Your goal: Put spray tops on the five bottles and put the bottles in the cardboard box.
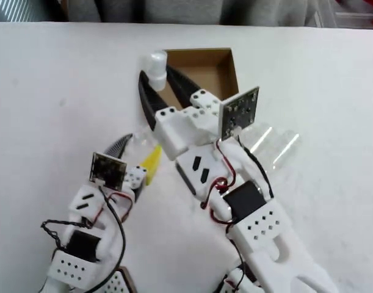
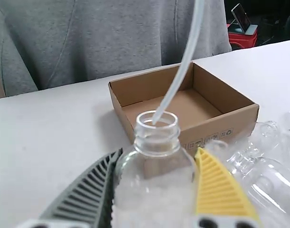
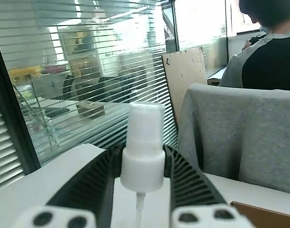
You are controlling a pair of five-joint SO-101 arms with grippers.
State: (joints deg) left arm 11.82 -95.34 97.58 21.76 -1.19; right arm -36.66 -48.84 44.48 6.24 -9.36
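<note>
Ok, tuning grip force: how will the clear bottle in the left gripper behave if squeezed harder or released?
The bottle looks like clear, empty plastic: probably light and easily dented. Smooth and round, it may slip, and could roll if laid down.

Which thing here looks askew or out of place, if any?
Nothing is spilled or damaged. The spray top's tube enters the bottle at a slant, not straight, and the spare bottles lie on their sides beside the cardboard box.

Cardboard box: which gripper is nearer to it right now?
Right. The right gripper, jaws shut on a spray top, is raised by the cardboard box's left edge. The left gripper holds a bottle farther back, toward the robot's side.
</note>
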